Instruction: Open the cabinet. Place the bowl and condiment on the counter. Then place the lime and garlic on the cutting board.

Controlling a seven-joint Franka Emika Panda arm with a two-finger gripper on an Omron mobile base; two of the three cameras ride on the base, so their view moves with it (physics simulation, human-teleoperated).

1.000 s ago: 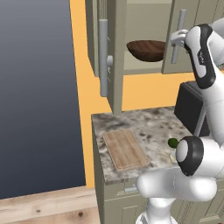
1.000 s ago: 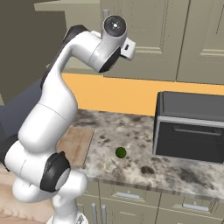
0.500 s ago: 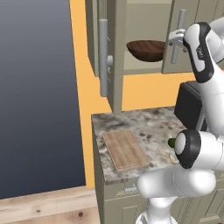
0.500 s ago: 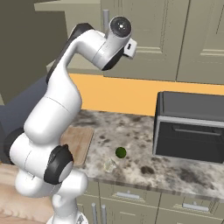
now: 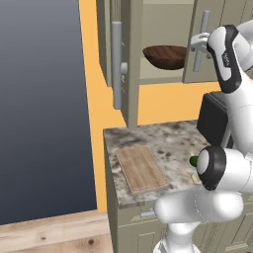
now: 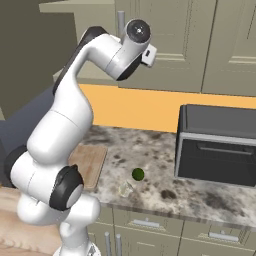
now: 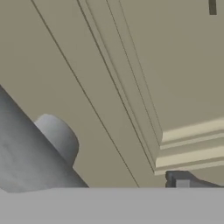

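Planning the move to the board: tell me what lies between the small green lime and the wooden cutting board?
Only bare speckled counter separates the small green lime from the wooden cutting board, seen in the right base view.

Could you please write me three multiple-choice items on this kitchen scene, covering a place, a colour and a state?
1. Where is the bowl?
A. on the cutting board
B. on a shelf inside the cabinet
C. on the floor

2. What colour is the small round fruit on the counter?
A. red
B. yellow
C. dark green

3. What lies on the cutting board?
A. nothing
B. the fruit
C. the bowl

Answers: 1 B, the bowl shows behind the swung-out left door of the cabinet. 2 C, the lime is dark green. 3 A, the board's surface is bare.
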